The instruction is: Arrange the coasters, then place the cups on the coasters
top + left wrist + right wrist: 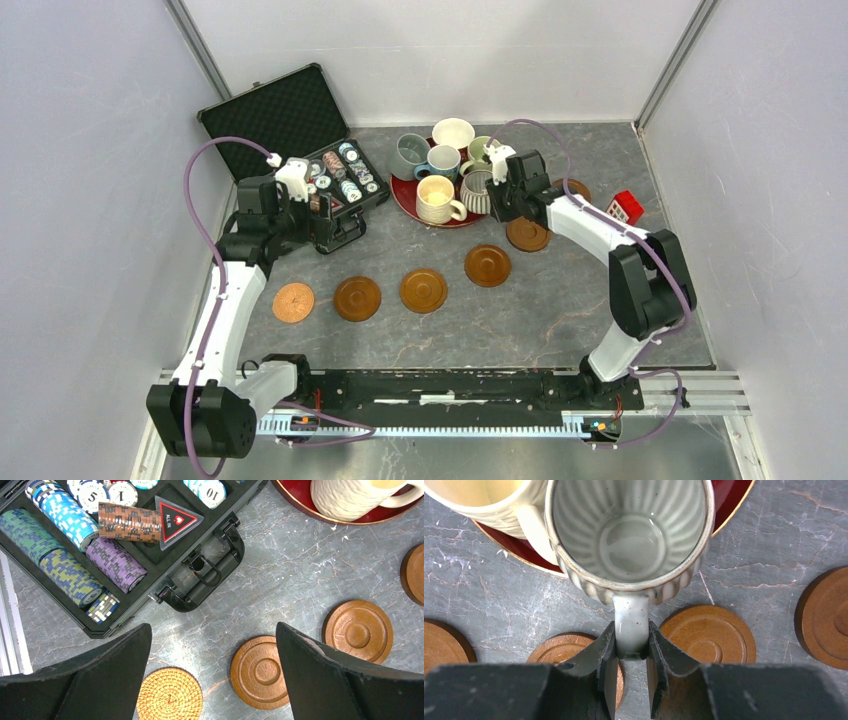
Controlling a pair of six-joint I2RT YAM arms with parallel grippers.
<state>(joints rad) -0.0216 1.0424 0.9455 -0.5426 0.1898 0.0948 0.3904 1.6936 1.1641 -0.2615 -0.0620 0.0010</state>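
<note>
ribbed mug [629, 545] handle, pinched in right gripper [631, 647]

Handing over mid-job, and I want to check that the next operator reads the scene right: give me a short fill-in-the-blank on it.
1. The right gripper is shut on the ribbed mug by its ___.
2. The left gripper hovers over the table with its jaws ___.
3. The cream mug stands on the red ___.
4. From the robot's side, the woven coaster lies at the ___ end of the row.

Missing words: handle; open; tray; left.
</note>
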